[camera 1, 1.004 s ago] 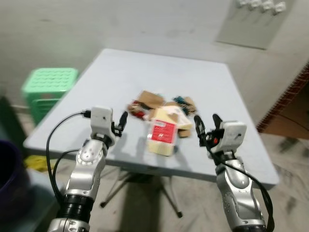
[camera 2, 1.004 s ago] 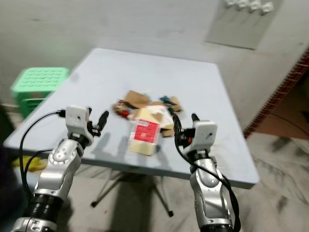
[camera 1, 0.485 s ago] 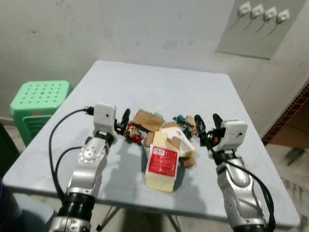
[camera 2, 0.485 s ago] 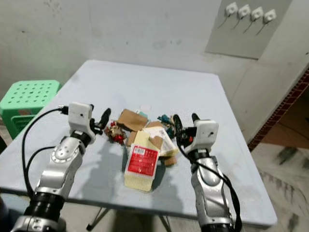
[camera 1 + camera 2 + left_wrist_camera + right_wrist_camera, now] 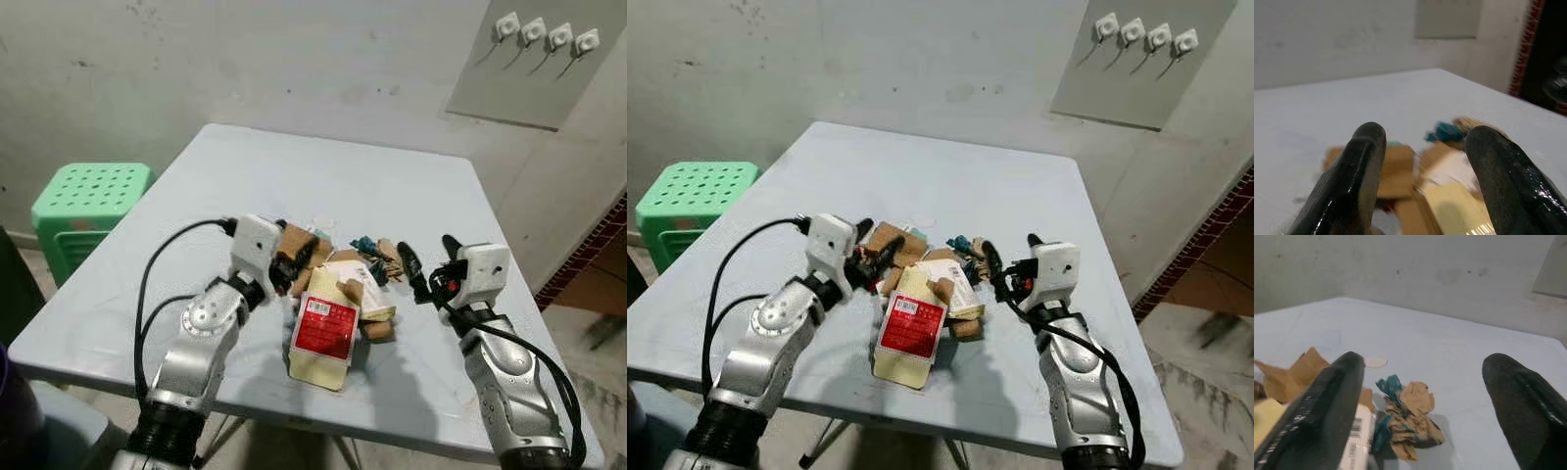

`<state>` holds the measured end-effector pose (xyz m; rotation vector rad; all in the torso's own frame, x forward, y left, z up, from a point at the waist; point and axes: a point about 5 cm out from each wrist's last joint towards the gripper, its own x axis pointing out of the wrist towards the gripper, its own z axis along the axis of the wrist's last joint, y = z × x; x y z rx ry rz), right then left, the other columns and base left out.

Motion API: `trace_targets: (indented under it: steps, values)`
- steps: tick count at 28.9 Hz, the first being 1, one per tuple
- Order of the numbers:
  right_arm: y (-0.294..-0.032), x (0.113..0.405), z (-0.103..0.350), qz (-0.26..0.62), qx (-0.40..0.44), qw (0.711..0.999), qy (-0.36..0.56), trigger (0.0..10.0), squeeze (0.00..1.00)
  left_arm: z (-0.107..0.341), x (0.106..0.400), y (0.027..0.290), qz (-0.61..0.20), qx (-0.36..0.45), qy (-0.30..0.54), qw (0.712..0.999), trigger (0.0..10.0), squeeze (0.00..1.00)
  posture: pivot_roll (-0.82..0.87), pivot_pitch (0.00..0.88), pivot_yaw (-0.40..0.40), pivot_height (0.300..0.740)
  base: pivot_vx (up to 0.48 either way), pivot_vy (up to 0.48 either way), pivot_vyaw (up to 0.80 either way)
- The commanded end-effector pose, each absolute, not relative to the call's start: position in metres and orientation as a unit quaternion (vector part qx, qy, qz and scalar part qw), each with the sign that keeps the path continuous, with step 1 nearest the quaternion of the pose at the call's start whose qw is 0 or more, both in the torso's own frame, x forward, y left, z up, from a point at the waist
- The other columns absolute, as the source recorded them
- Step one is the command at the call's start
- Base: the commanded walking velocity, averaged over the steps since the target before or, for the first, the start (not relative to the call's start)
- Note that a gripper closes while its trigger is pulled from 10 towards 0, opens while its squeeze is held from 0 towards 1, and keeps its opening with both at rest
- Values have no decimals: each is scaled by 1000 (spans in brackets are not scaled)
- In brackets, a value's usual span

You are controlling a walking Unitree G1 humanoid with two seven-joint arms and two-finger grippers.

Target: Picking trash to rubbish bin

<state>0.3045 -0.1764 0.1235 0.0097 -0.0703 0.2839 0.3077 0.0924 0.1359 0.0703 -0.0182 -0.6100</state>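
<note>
1. Left arm: extends forward over the near part of the grey bench point(image 5: 411, 196). The left tool point(image 5: 295, 264) sits at the left edge of the trash pile. Its fingers are parted and grip nothing; the left wrist view shows the pile in the gap between them.
2. Right arm: extends forward on the right side. The right tool point(image 5: 429, 264) hovers just right of the pile. Its fingers point(image 5: 1327, 401) are spread wide and released, with nothing held.
3. Trash pile: lies on the bench between the two tools. The nearest item is a flat yellow packet with a red label point(image 5: 324, 333), lying toward the front edge of the bench.
4. Behind the packet: a white wrapper with a barcode point(image 5: 362, 289) and torn brown cardboard pieces point(image 5: 297, 242).
5. Far right of the pile: a crumpled brown and teal wrapper point(image 5: 1405, 416), near the right tool.
6. Beyond the pile: a small white disc point(image 5: 1375, 362) lies flat on the bench.
7. Left of the bench: a green plastic stool point(image 5: 86, 201) stands on the floor.
8. Far wall: a row of white sockets point(image 5: 545, 33) on a grey panel.
</note>
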Motion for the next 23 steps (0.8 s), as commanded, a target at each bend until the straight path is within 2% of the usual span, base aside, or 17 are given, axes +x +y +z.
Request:
trace_targets:
  steps: [1,8,14,15,23]
  values:
    - [-182,309,124,150,6,988,-22,10000,1000,140,303,89,-318,44,-9,947,10000,0,0,0,-95,740,0,0,0]
    - [-185,314,119,177,3,984,-1,10000,1000,140,292,87,-330,47,-1,943,10000,0,13,0,-101,740,0,0,0]
    - [-188,323,108,196,-6,979,55,10000,1000,147,286,85,-335,49,-1,941,10000,0,29,0,-105,740,0,0,0]
    - [-189,326,106,196,-14,978,65,10000,0,149,284,85,-336,51,-2,940,10000,0,33,0,-104,740,0,0,0]
    - [-191,350,117,195,-6,979,64,10000,0,153,280,85,-340,53,2,939,10000,0,36,0,-101,740,0,0,0]
